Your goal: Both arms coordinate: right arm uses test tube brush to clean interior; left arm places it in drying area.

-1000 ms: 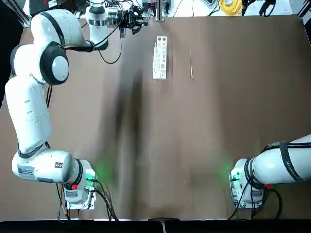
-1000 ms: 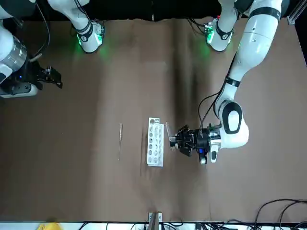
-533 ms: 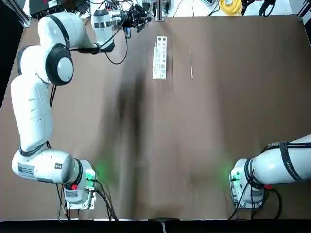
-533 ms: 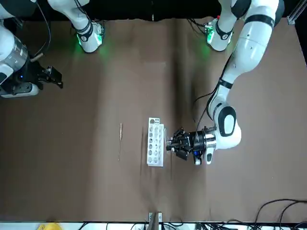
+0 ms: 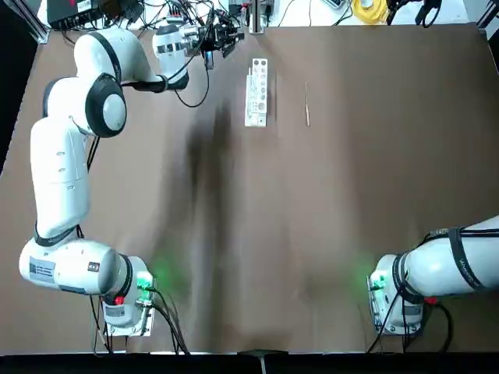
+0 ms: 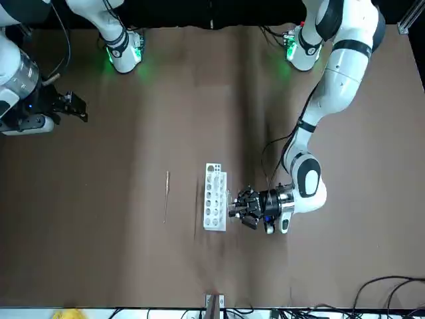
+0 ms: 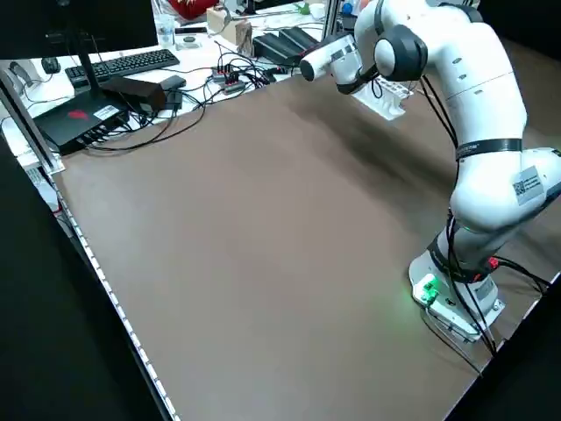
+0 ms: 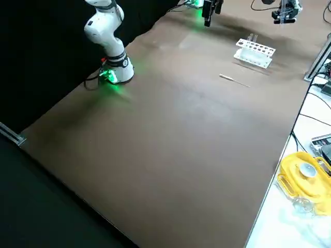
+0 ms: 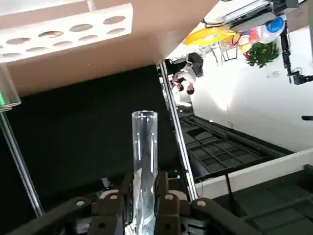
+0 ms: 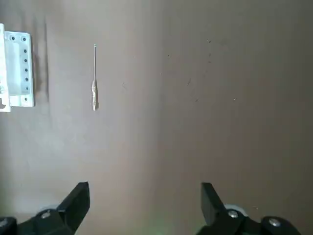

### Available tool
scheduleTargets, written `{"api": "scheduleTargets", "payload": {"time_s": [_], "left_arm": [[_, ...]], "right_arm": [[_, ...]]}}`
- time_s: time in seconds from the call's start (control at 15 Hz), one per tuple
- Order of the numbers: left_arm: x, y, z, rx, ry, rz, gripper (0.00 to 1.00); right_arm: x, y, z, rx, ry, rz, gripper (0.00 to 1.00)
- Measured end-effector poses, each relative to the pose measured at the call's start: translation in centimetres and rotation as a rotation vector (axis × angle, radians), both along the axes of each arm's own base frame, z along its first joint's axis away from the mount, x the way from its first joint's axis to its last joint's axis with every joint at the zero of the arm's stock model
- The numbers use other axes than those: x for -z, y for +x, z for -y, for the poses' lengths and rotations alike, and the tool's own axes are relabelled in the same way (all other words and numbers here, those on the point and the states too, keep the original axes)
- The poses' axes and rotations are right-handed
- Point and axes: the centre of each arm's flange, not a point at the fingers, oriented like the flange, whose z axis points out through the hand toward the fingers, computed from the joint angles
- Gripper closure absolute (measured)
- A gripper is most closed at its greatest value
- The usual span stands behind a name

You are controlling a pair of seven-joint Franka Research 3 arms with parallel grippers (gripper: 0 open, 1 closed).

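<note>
My left gripper hovers at the table's far edge, just left of the drying area, a white rack with round holes. In the left wrist view its fingers are shut on a clear glass test tube, with the rack beyond. The front view has this gripper right beside the rack. The test tube brush lies flat on the mat right of the rack, also in the right wrist view. My right gripper hangs open and empty high over the table's right side.
Another clear tube stands in the rack. Cables, a keyboard and a yellow object lie beyond the far edge. Green-lit arm bases sit at the near edge.
My left gripper has moved with the glass tube toward the rack, near the far edge. The right arm, the brush and the rack have stayed still.
</note>
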Motion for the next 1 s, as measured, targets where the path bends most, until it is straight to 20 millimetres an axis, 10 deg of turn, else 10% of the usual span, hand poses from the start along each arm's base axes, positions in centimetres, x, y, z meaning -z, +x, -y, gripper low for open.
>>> {"api": "scheduleTargets", "payload": {"time_s": [1.0], "left_arm": [[5.0,0.6,1.7,-0.036,-0.063,-0.061,0.77]], "right_arm": [[0.0,-0.2,-1.1,-0.020,0.000,-0.002,0.00]]}}
